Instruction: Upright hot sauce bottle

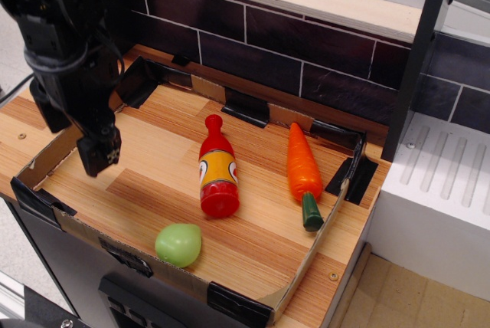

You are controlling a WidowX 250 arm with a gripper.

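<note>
Black end effector (98,156) well apart from glossy, knob-topped hot sauce bottle (217,169)

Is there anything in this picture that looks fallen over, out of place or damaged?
Yes. The red bottle lies on its side in the middle of the tray, knob end toward the back wall, though a bottle normally stands upright. Nothing looks spilled or broken.
</note>
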